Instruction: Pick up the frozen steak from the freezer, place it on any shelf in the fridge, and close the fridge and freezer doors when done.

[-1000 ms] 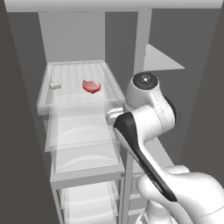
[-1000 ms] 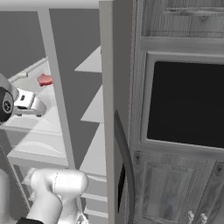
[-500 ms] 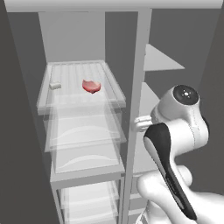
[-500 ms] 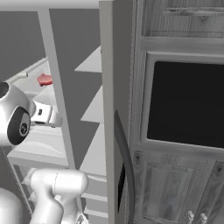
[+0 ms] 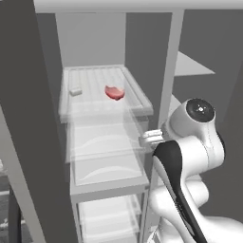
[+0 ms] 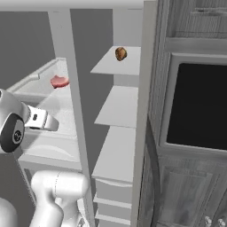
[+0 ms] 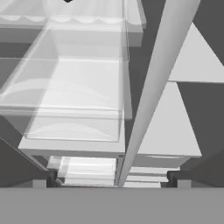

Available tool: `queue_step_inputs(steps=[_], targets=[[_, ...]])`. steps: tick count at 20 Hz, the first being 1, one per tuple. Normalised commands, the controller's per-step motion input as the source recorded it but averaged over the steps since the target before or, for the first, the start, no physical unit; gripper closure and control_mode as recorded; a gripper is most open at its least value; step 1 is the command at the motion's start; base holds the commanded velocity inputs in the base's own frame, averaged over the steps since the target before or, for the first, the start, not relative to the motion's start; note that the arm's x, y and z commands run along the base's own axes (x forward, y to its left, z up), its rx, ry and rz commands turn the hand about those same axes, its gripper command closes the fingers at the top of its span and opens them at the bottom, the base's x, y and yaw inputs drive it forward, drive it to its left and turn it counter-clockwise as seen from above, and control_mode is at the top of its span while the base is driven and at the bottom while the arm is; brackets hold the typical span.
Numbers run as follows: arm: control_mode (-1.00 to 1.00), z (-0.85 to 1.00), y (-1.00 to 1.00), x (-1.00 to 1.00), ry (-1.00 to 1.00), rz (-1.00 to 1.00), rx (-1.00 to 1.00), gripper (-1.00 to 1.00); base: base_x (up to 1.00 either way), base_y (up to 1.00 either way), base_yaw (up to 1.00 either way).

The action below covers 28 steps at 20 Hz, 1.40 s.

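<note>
Fridge (image 5: 95,42) open, frozen steak (image 5: 114,92) mid-shelf (image 5: 137,90)

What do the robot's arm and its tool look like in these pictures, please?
The arm is glossy white, built of rounded segments, with a black band along one link and a dark round cap on its top joint. The tool has a pale grey body in the base views; the hand view shows two small dark finger tips. No cables show.
</note>
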Motion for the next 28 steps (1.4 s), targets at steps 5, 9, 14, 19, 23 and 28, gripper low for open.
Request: queue_step_inputs(steps=[5, 9, 14, 19, 23, 28], targets=[[1.00, 0.00, 0.00, 0.00, 0.00, 0.00, 0.00, -1.00, 0.00, 0.36, 0.00], [1.00, 0.00, 0.00, 0.00, 0.00, 0.00, 0.00, -1.00, 0.00, 0.47, -0.01], [1.00, 0.00, 0.00, 0.00, 0.00, 0.00, 0.00, -1.00, -0.01, 0.24, -0.01], [1.00, 0.00, 0.00, 0.00, 0.00, 0.00, 0.00, -1.00, -0.38, -0.03, 0.00], [1.00, 0.00, 0.00, 0.00, 0.00, 0.00, 0.00, -1.00, -0.53, -0.09, -0.01], [1.00, 0.00, 0.00, 0.00, 0.00, 0.00, 0.00, -1.00, -0.48, -0.06, -0.01]])
